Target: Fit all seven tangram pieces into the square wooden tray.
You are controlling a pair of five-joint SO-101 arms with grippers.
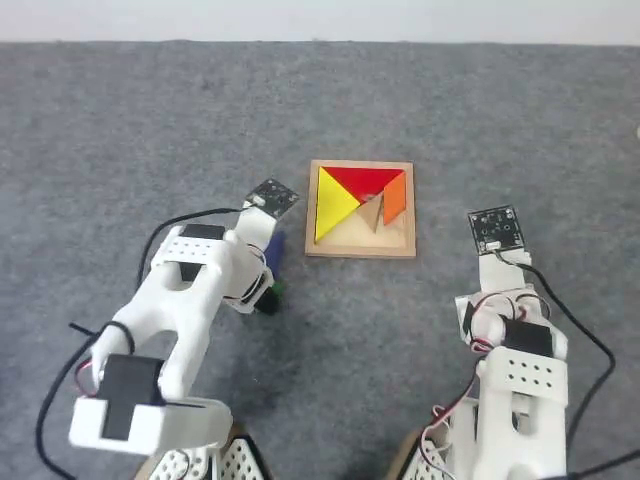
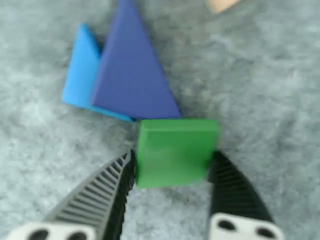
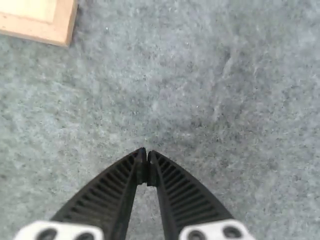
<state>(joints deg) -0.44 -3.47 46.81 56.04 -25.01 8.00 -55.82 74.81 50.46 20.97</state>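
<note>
Your left end effector (image 2: 171,159) clamps the green square tangram piece (image 2: 175,152) on opposite edges; right end effector (image 3: 147,152) closed, empty. Piece likely light, rigid, slick: hold it centred.

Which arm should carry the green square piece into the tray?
Left. The left hand clamps the green square tangram piece; the right hand is shut over bare grey carpet, off the square wooden tray.
</note>
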